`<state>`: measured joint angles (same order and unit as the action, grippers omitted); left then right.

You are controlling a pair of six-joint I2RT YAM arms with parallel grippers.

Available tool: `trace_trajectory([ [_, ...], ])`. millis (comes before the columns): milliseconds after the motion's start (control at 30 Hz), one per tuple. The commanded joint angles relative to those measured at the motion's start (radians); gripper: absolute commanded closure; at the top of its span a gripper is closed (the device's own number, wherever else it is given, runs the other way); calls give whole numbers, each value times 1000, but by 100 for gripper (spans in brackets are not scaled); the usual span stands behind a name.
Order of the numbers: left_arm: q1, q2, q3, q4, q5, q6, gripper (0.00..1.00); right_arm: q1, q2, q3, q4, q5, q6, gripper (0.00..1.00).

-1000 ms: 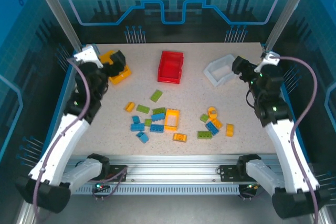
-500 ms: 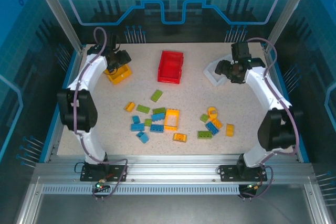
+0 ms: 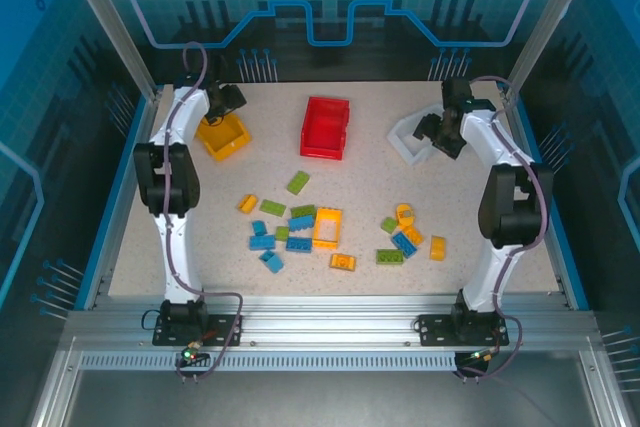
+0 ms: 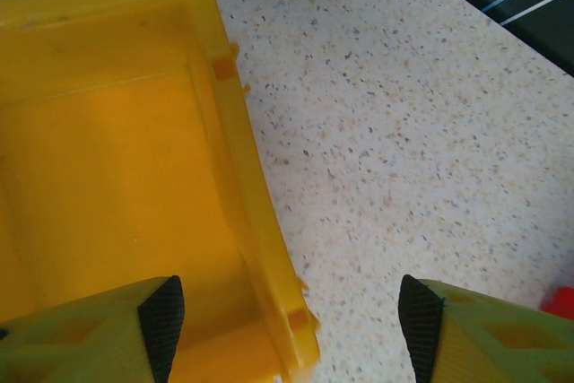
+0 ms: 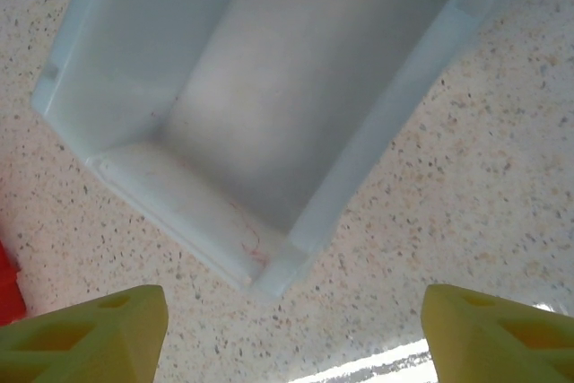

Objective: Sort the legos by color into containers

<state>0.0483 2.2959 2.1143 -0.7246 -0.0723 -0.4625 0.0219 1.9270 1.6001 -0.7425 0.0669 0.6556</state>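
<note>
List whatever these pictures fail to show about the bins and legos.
- yellow bin, left wrist view: its left side is cut off by the frame edge, and its near end is partly hidden by the left hand.
- white bin, right wrist view: its far end is cut off by the top edge.
- red bin, top view: too small to tell whether anything red lies inside.
- legos, top view: too small to count studs.

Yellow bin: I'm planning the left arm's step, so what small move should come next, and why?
Probably lower the left hand and close it on the yellow bin's side wall: its open fingers straddle that wall, one over the bin's inside, one over the table.
</note>
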Motion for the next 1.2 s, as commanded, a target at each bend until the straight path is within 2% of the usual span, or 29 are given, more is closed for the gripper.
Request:
trace_trajectory([
  [0, 9, 37, 55, -13, 34, 55, 38, -22, 49, 50, -18, -1, 28, 27],
  [67, 9, 51, 63, -6, 48, 71, 44, -27, 76, 66, -20, 5, 26, 31],
  [267, 7, 69, 50, -2, 56, 116, 52, -32, 151, 115, -63, 65, -9, 39],
  [500, 5, 73, 35, 4, 68, 181, 64, -30, 203, 153, -80, 121, -79, 55],
  [633, 1, 76, 23, 1, 53, 210, 64, -21, 223, 181, -100, 150, -115, 58],
  [767, 2, 81, 19, 4, 33, 217, 57, -6, 229, 202, -107, 181, -148, 60],
  [933, 2, 116, 65, -20, 35, 227, 58, 17, 248, 237, -119, 193, -185, 65],
  [1033, 1, 130, 78, -31, 34, 238, 64, 41, 257, 260, -127, 212, -210, 67],
  [1167, -1, 113, 49, -19, 56, 246, 81, 72, 257, 276, -114, 217, -261, 71],
])
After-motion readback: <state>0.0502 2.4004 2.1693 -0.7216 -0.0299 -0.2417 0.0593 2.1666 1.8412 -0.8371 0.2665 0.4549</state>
